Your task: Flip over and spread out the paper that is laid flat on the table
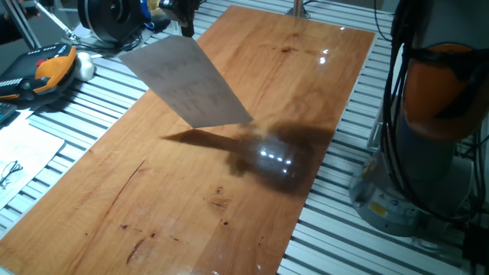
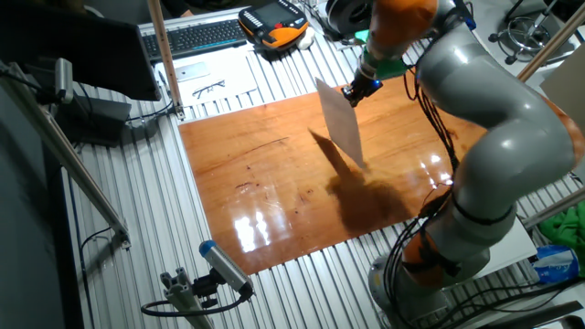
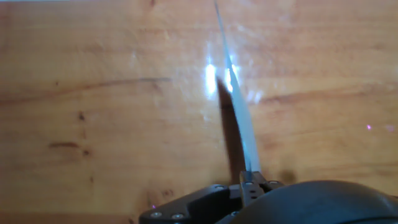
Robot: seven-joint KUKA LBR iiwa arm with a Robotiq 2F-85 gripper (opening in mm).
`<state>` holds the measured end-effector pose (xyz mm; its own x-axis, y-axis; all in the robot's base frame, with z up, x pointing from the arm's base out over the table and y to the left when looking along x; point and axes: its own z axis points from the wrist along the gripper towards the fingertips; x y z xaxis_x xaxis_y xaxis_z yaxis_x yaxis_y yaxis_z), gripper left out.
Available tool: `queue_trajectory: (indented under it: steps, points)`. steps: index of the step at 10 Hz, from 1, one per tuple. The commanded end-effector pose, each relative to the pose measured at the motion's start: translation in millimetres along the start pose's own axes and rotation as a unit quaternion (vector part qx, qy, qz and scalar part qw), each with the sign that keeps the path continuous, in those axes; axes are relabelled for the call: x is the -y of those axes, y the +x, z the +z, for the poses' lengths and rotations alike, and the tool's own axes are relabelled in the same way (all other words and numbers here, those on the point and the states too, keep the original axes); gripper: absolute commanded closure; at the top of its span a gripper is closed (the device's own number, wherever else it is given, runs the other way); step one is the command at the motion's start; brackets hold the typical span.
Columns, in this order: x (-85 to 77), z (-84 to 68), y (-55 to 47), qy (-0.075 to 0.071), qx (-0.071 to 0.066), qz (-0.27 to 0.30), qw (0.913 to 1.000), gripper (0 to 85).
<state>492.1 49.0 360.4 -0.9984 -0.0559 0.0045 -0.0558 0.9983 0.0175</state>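
The table (image 1: 183,198), a glossy reddish-brown wooden top, shows dark grain marks and light glare.

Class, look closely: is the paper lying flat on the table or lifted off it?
Lifted. The paper hangs from the shut pincer, pinched at one edge, with its shadow on the table below.

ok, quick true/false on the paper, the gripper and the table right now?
1. The paper lies flat on the table. False: it hangs lifted above it, casting a shadow.
2. The gripper is shut on the paper's edge. True.
3. Faint print shows on the paper. True.
4. A pair of glasses sits on the held paper. False: the glasses lie on another sheet off the table.
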Motion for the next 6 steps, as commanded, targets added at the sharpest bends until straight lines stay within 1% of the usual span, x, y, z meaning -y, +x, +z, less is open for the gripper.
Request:
queue_trajectory:
  steps: [1, 2, 3, 4, 6]
  points:
    - [-0.2, -9.0, 5.4, 0.020, -0.033, 0.004, 0.9993, 85.0]
    - [0.8, -18.5, 11.7, 0.017, -0.033, 0.006, 0.9993, 85.0]
    - [1.5, -26.6, 16.0, 0.017, -0.026, 0.004, 0.9995, 85.0]
    - [2.6, -34.3, 17.9, 0.019, -0.016, 0.003, 0.9997, 85.0]
    - [1.9, -41.1, 16.6, -0.012, 0.006, 0.005, 0.9999, 85.0]
